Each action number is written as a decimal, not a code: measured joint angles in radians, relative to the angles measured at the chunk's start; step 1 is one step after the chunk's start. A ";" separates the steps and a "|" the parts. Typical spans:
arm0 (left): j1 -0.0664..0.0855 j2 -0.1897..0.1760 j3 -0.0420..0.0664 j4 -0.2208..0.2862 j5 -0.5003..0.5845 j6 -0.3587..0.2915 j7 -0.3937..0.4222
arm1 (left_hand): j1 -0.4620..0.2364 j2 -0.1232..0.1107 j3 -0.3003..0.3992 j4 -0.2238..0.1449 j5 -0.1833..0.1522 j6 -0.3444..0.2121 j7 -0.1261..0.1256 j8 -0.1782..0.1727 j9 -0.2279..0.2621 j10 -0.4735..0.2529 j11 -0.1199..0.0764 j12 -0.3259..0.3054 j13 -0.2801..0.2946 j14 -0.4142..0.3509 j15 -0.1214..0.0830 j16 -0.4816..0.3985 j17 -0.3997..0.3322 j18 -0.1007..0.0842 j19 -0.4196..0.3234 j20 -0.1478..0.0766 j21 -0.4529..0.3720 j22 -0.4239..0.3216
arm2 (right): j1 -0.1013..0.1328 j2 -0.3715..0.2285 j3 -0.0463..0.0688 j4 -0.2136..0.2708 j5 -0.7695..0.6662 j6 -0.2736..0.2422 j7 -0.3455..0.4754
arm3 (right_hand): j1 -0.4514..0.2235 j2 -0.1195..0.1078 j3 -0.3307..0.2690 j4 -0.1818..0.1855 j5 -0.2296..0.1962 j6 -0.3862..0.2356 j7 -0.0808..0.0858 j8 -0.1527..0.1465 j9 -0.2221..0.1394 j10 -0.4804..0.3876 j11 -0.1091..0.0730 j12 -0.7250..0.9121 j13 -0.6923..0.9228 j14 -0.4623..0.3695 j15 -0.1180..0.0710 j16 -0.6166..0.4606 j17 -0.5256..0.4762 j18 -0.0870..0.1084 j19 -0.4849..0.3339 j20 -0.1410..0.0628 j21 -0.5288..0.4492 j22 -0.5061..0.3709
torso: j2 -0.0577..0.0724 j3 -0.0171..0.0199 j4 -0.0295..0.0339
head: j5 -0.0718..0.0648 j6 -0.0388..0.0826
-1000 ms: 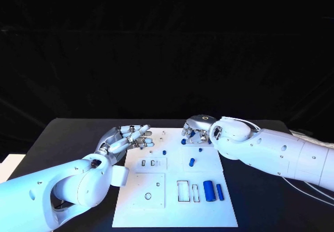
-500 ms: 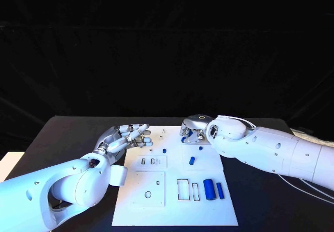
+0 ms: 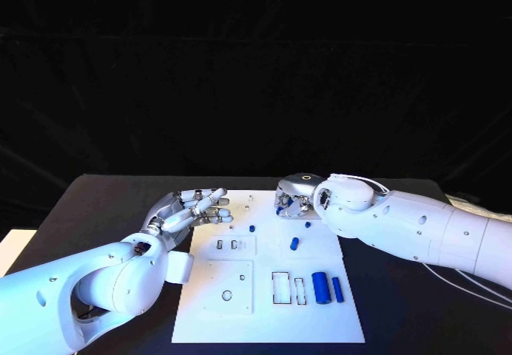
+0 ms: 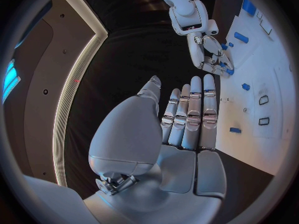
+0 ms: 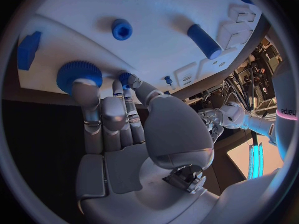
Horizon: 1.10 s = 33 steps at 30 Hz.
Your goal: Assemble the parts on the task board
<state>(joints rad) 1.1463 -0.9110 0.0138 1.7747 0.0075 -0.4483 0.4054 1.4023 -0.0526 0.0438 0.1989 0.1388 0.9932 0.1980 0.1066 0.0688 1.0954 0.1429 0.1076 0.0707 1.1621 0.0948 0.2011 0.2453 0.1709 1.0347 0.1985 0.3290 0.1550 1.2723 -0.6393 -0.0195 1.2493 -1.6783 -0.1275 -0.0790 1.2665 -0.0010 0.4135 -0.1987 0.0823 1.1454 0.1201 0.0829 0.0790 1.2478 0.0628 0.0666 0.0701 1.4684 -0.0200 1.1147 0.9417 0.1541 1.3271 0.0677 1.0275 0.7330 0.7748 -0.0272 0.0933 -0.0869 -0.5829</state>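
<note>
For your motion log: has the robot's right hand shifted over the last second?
No: the right hand has stayed almost still near the far edge of the white task board.

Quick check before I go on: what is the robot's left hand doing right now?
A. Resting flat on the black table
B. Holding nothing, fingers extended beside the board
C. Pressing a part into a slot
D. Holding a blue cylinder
B: in the left wrist view the left robot hand has its fingers stretched out with nothing between them, beside the white plastic task board rather than on it.
</note>
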 measured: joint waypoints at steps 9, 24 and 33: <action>0.000 0.000 0.000 0.000 0.000 0.002 -0.003 | 0.000 0.000 0.000 0.000 0.000 0.000 0.000 -0.005 0.000 0.000 0.000 -0.004 0.000 0.000 0.000 -0.004 0.001 0.000 0.000 0.000 0.000 0.000 | 0.000 -0.001 0.000 0.003 -0.022 -0.012 -0.013 | 0.016 0.001 0.042 -0.008 -0.015 0.014 -0.001 0.001 0.007 0.002 0.003 0.002 0.000 0.000 0.000 0.015 0.006 0.000 0.002 -0.002 0.037 0.042 | 0.002 -0.0018 0.0044 | -0.004 -0.002; 0.001 -0.002 0.000 0.000 0.000 0.006 -0.007 | 0.000 0.000 0.002 -0.002 0.000 0.000 0.000 -0.005 0.000 -0.004 0.004 -0.004 0.000 0.000 0.000 -0.004 0.003 0.000 0.000 0.000 0.000 0.000 | -0.002 -0.010 0.004 0.046 -0.026 -0.134 -0.034 | 0.016 0.001 0.053 -0.004 -0.021 0.009 0.005 -0.008 0.006 0.002 0.003 -0.005 0.000 0.000 0.000 0.015 0.004 0.000 -0.002 0.002 0.046 0.051 | 0.004 -0.0045 0.0109 | -0.005 0.005; 0.001 -0.003 0.000 0.000 0.000 0.008 -0.009 | 0.000 0.000 0.002 -0.002 0.000 0.000 0.000 -0.005 0.000 -0.004 0.004 -0.004 0.000 0.000 0.000 -0.004 0.004 0.000 0.000 0.000 0.000 0.000 | -0.001 0.033 0.006 0.017 -0.017 -0.221 -0.046 | 0.016 0.001 0.056 -0.001 -0.023 0.009 0.005 -0.010 0.005 0.002 0.003 -0.009 0.000 0.000 0.000 0.015 0.008 0.000 -0.002 0.002 0.054 0.057 | 0.007 -0.0062 0.0159 | -0.003 0.012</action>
<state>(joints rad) 1.1471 -0.9137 0.0138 1.7744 0.0074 -0.4404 0.3960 1.4023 -0.0527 0.0461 0.1966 0.1388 0.9932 0.1980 0.1021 0.0688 1.0918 0.1464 0.1038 0.0708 1.1622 0.0948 0.1972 0.2494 0.1708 1.0346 0.1985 0.3290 0.1550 1.2709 -0.6058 -0.0135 1.2659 -1.6955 -0.3487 -0.1247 1.2824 -0.0001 0.4695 -0.2000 0.0591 1.1541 0.1247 0.0729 0.0844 1.2500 0.0659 0.0577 0.0703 1.4684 -0.0199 1.1298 0.9499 0.1542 1.3248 0.0702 1.0812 0.7903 0.7819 -0.0335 0.1092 -0.0902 -0.5707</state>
